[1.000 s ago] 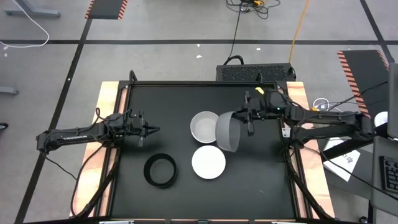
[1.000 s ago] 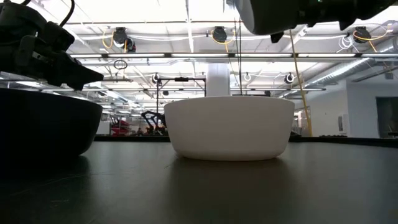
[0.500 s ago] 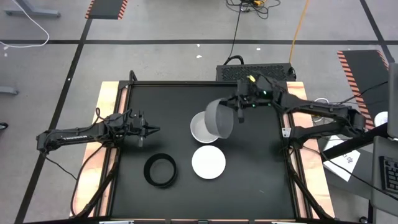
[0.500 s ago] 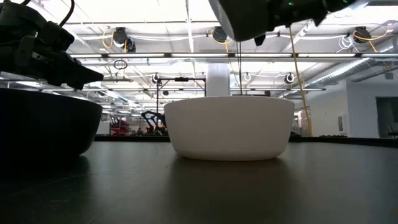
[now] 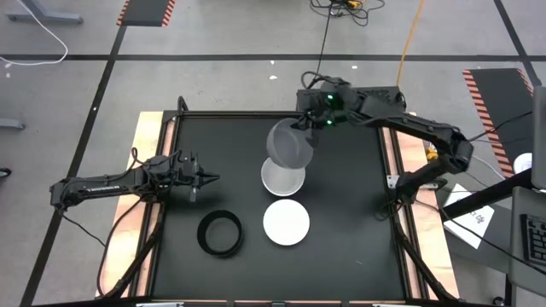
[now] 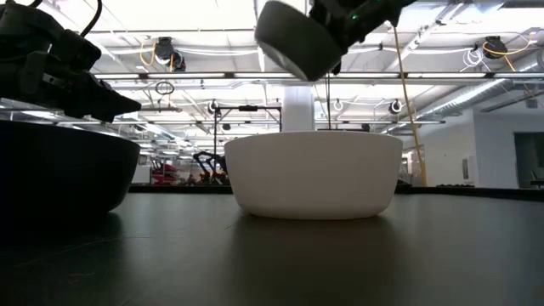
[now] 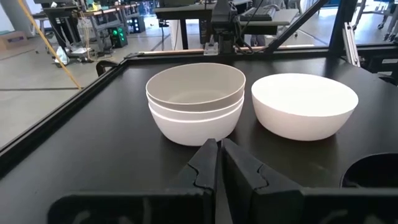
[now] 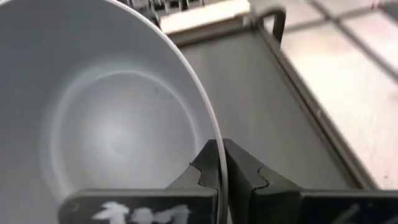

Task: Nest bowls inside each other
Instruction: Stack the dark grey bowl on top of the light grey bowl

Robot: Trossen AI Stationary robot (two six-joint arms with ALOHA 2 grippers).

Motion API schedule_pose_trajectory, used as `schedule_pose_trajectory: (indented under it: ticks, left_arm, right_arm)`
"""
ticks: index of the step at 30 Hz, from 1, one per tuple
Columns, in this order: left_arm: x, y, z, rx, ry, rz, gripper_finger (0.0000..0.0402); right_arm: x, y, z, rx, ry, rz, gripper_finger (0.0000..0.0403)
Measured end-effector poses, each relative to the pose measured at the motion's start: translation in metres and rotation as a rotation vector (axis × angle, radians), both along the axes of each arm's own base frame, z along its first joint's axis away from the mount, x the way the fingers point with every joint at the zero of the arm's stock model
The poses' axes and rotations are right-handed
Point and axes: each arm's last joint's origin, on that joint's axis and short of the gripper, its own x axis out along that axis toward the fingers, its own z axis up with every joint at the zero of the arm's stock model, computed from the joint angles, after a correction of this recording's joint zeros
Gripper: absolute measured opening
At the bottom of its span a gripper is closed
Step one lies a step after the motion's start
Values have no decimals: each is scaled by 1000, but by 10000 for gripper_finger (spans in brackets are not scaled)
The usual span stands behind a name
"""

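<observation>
Pinching grey bowl (image 5: 290,147) rim, right gripper (image 5: 309,124) above white stack (image 5: 282,177), left gripper (image 5: 209,178) closed, empty

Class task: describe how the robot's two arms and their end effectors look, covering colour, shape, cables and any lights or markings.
Both arms are slim, dark, jointed metal links with black cables trailing along them. The left end effector tapers to two narrow black fingers with notched inner edges. The right end effector has the same dark two-finger build, and small green lights glow on its wrist housing. White markings are visible on the right gripper.
</observation>
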Motion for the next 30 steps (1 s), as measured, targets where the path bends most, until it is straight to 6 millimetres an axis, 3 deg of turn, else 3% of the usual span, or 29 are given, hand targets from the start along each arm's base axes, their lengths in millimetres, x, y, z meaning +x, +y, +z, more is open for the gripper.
schedule_pose_trajectory:
  ticks: [9,20,30]
  left_arm:
    - [0,0,-1,2,6,0,26]
    - [0,0,-1,9,8,-1,26]
    - [0,0,-1,16,9,-2,26]
  right_arm:
    - [26,-20,-24,9,217,106,0]
    - [45,-34,-18,-88,380,216,0]
    - [61,-21,-28,-145,445,381,0]
